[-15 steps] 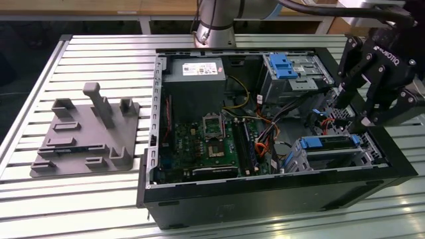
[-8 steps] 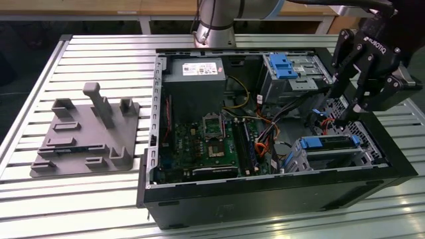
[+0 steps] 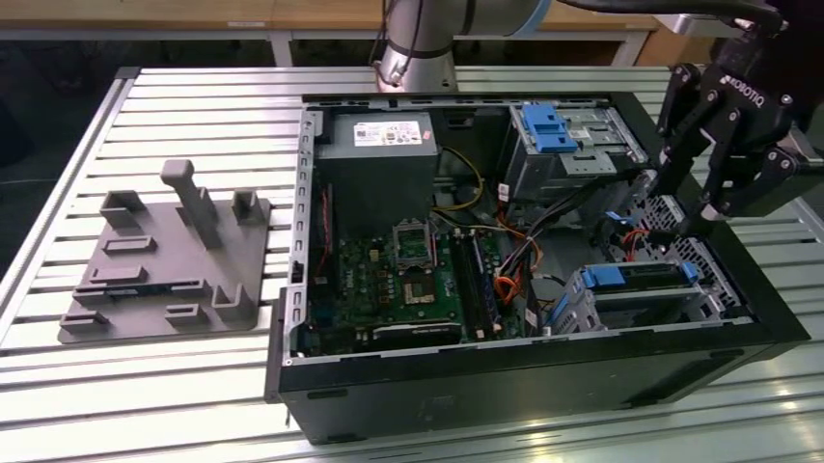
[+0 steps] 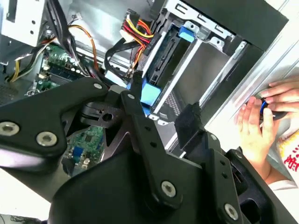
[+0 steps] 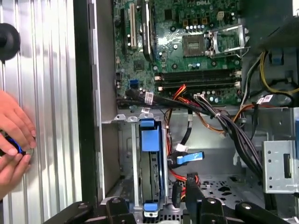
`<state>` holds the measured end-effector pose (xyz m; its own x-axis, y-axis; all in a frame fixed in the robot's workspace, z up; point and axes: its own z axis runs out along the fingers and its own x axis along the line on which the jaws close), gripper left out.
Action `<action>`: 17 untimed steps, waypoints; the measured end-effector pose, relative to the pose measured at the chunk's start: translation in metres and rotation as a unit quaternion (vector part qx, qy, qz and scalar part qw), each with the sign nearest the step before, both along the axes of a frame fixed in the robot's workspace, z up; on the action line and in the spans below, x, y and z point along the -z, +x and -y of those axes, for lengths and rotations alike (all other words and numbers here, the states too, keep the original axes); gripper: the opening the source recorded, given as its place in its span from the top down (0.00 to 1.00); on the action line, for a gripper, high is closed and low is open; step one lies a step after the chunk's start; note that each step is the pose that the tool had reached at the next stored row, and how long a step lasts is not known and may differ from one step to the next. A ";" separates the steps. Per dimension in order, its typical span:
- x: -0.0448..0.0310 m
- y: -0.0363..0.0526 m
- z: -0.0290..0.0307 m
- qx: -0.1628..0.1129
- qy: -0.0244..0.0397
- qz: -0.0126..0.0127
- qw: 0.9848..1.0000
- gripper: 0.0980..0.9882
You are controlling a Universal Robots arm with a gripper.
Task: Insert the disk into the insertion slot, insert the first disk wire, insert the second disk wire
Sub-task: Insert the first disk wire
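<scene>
Slatted metal table point(image 3: 193, 386) carries the open computer case point(image 3: 515, 376). I see my gripper point(image 3: 670, 207) hanging above it, fingers spread and empty, near loose wires point(image 3: 620, 231). Just beyond, the disk point(image 3: 638, 278) sits in the insertion slot point(image 3: 705, 289).

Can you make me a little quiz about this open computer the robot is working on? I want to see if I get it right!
1. True or false: the disk sits inside the insertion slot.
2. What colour is the disk's handle? A red, B blue, C green.
3. Where are the person's hands: inside the computer case, or outside it, over the table?
Key: 1 true; 2 B; 3 outside, over the table.
</scene>
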<state>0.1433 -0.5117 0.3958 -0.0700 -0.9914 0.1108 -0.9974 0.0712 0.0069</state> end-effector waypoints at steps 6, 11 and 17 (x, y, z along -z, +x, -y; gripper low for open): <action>0.0086 0.0237 -0.0045 0.000 0.000 -0.003 1.000 0.48; 0.0157 0.0277 -0.0198 0.000 0.000 -0.005 1.000 0.48; 0.0206 0.0277 -0.0271 0.000 -0.001 -0.012 1.000 0.48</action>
<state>0.1710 -0.4846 0.3752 -0.0677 -0.9912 0.1140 -0.9969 0.0717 0.0310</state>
